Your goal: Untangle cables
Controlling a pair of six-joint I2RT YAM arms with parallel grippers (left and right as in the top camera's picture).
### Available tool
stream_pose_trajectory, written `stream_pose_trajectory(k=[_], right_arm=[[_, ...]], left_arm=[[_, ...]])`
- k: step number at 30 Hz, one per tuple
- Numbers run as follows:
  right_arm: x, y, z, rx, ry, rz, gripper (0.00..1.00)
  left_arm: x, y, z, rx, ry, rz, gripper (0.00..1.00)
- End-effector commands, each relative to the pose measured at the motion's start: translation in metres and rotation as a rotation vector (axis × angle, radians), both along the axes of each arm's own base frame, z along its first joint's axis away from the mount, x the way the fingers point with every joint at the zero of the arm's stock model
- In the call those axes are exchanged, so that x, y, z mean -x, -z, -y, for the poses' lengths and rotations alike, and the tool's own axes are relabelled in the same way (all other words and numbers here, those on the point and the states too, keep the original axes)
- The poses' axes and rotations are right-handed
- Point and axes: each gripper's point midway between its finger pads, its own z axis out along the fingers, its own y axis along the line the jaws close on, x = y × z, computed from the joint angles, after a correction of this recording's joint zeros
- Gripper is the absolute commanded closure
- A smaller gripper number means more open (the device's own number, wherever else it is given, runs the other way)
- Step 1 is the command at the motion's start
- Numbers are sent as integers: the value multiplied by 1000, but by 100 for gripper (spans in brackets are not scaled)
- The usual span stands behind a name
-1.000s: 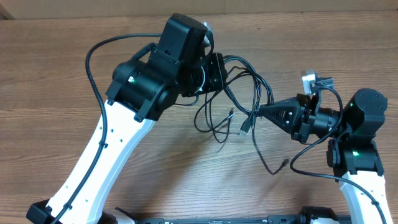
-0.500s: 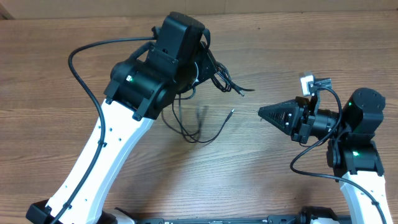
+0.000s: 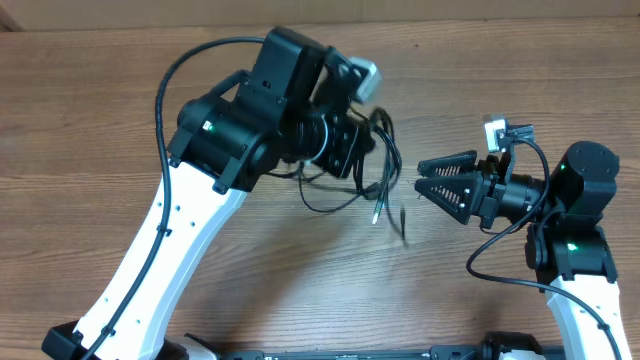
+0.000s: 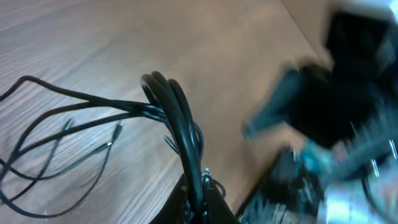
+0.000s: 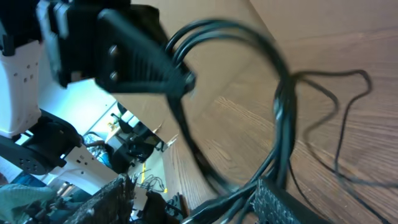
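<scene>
The cables (image 3: pixel 386 165) are thin black cords gathered in a bundle, with loops and plug ends dangling over the wooden table (image 3: pixel 120 120). My left gripper (image 3: pixel 358 150) is shut on the bundle near its top. In the left wrist view the cables (image 4: pixel 180 118) rise from my left gripper (image 4: pixel 200 202) and fan out to the left. My right gripper (image 3: pixel 425 178) stands open just right of the hanging cords. In the right wrist view several strands of the cables (image 5: pixel 283 93) run across the gap of my right gripper (image 5: pixel 199 208), close to its right finger (image 5: pixel 292 205).
A thick black wire (image 3: pixel 165 90) arcs off the left arm over the table. Another thick wire (image 3: pixel 490 270) loops below the right arm. The table's back edge runs along the top of the overhead view.
The left gripper swung the bundle away to the left, then back right toward the right gripper. The right gripper, shut before, has opened.
</scene>
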Motion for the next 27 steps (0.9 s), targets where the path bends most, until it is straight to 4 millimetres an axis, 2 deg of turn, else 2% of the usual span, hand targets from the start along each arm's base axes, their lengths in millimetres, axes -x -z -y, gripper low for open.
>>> stream_pose_trajectory(k=[1,15,18,22,25,27], right_arm=[[-3,-4,1,13,17,44,39],[-9,-1,3,21,49,35,37],[-11,1,3,21,49,27,49],[-13,4,3,20,48,14,72],[-14,5,4,19,48,8,83],[-14,6,3,19,48,6,87]], left_arm=[[16,-14,10,40,241,140,96],[33,-42,30,213,388,178,96],[34,-43,30,218,391,180,96],[33,-43,30,217,390,180,96],[28,-39,28,188,359,185,96],[21,-35,25,161,309,171,96]])
